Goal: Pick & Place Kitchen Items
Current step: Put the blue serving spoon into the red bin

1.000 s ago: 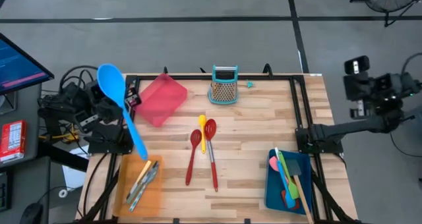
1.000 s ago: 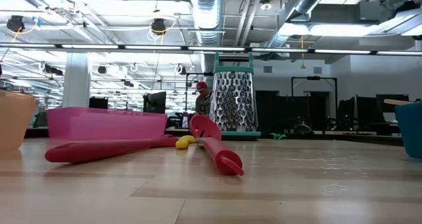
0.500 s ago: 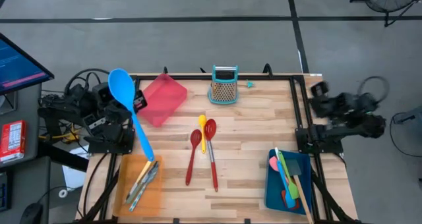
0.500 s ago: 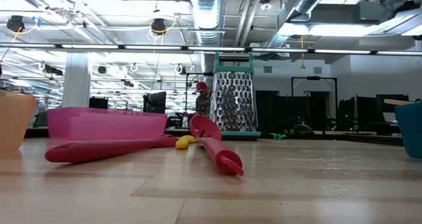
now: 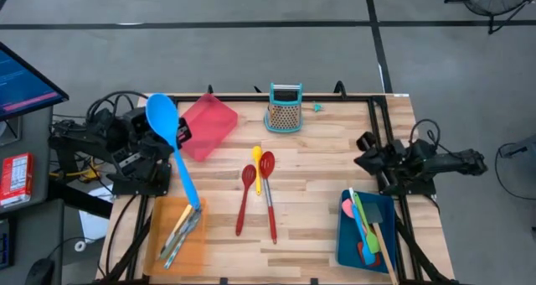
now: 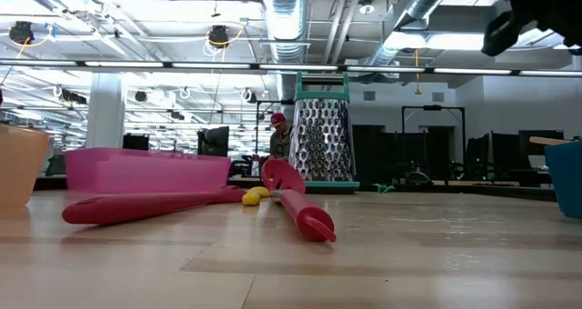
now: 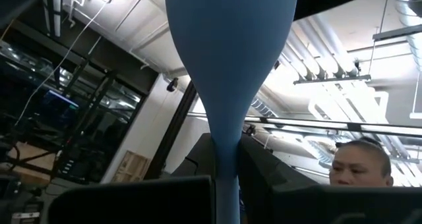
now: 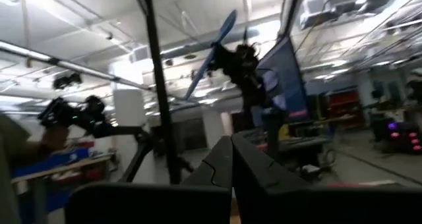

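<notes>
Clamped tight in the left gripper [image 5: 195, 203]: the thin handle of a blue spoon [image 5: 171, 147], bowl raised high over the table's left edge beside the red tray [image 5: 206, 125], handle slanting down toward the orange tray [image 5: 158, 226]; seen from the left wrist as a broad blue bowl [image 7: 227, 53] narrowing to a stem between the dark fingers. Lying in the orange tray: silvery cutlery [image 5: 181, 228]. At the table's middle, flat on the wood: two red spoons [image 5: 267, 193] side by side with a yellow spoon [image 5: 257, 166] between their bowls; from the low view, the nearer red spoon [image 6: 296, 204] angled toward the camera. In the blue tray [image 5: 347, 239] near the right edge: green, blue and other spatulas [image 5: 365, 224] piled together. Upright at the far edge: a teal box grater [image 5: 285, 108]. Fully closed on nothing, at the table's right edge: the right gripper [image 5: 363, 142], arm folded beside the frame. No legible brand, label or writing on any utensil or tray.
</notes>
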You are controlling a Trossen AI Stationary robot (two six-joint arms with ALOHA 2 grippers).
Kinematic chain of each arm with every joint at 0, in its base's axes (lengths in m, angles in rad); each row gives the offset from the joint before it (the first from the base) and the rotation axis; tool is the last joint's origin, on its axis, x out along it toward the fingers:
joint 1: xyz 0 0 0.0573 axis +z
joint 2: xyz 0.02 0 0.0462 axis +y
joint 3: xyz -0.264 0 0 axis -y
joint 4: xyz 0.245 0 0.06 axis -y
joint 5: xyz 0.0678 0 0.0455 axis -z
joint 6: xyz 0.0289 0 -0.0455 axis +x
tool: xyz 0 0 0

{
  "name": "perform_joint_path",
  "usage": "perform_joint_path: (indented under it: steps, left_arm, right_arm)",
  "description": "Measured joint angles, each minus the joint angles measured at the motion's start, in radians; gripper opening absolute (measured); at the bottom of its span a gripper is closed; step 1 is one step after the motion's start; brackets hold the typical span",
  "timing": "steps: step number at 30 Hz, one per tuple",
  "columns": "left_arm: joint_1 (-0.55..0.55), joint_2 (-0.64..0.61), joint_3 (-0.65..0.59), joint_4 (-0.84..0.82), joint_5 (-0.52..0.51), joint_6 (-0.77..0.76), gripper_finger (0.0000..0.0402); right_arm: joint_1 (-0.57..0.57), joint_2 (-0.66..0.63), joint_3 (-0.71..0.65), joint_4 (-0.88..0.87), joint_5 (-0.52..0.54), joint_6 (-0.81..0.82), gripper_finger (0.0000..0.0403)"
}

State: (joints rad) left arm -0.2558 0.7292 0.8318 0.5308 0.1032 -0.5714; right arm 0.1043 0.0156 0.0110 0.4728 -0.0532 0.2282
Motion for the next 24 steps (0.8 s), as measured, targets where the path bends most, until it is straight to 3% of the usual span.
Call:
perform_joint_path:
  steps: [3, 12, 24]
  left_arm:
    - [0.000, -0.001, 0.000, 0.000, 0.000, 0.033, 0.0013]
    - [0.000, 0.000, -0.001, -0.036, 0.000, 0.066, 0.0018]
    - [0.016, 0.000, -0.001, -0.006, -0.001, 0.169, 0.0018]
  right_arm:
    - [0.000, -0.009, 0.003, -0.014, -0.032, 0.000, 0.0000]
    - [-0.001, -0.010, 0.001, -0.371, -0.027, 0.087, 0.0000]
    - [-0.002, -0.001, 0.002, -0.474, 0.039, 0.093, 0.0004]
